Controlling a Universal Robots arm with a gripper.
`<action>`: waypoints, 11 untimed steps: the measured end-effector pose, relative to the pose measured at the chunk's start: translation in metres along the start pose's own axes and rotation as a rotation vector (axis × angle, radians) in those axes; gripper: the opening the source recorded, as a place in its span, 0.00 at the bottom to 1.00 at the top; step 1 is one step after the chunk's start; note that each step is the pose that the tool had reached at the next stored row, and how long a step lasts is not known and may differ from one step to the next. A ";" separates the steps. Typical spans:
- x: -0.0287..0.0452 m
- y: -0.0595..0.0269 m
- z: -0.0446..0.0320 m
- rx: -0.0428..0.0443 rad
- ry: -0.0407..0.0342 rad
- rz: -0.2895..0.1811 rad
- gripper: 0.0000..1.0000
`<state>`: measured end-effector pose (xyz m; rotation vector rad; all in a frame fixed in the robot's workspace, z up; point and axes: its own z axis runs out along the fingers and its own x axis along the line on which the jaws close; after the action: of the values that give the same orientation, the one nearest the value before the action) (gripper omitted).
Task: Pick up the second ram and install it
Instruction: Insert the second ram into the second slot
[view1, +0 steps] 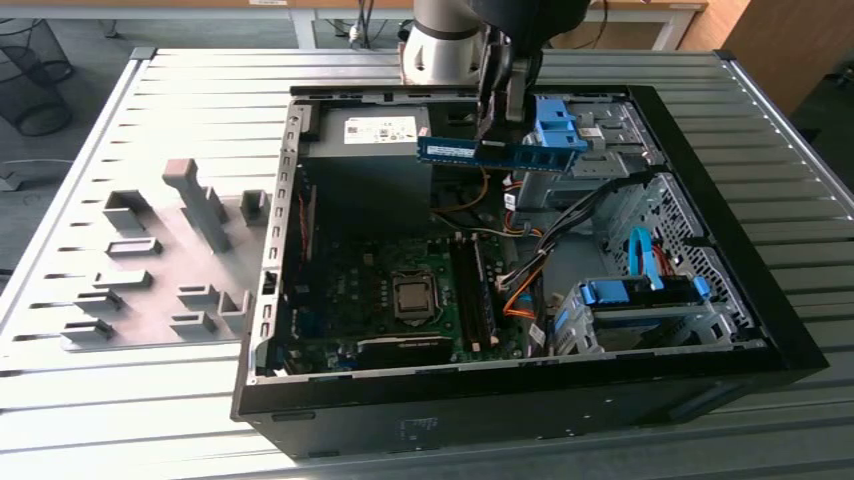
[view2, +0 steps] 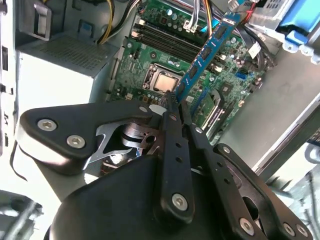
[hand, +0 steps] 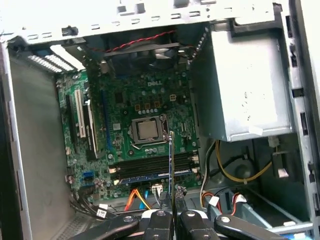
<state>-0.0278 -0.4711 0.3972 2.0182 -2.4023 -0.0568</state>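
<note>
Jaws clamped on second ram (view1: 501, 152), stick held clear in air, roughly level, above open computer case (view1: 534, 410). Just beside blue drive bracket (view1: 555, 125) in exterior view. Motherboard (hand: 125, 115) with memory slots (hand: 150, 162) below. Case rests on ribbed metal surface (view1: 200, 100).

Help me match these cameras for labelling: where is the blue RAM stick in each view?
Exterior view: the second ram hangs level in the jaws over the open case, beside the light-blue bracket.
Second wrist view: the second ram runs slantwise out from the jaws, above the motherboard.
First wrist view: the second ram is edge-on, a thin strip between the jaws, in front of the memory slots.
Shared landmark: the CPU socket.
</note>
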 end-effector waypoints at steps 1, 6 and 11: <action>0.0000 0.0000 0.0002 0.0004 -0.0004 0.017 0.14; 0.0000 -0.0001 0.0014 0.0023 -0.0029 0.107 0.14; 0.0000 -0.0001 0.0020 0.0041 -0.0055 0.195 0.14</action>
<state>-0.0278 -0.4711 0.3952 1.7769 -2.5899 -0.0567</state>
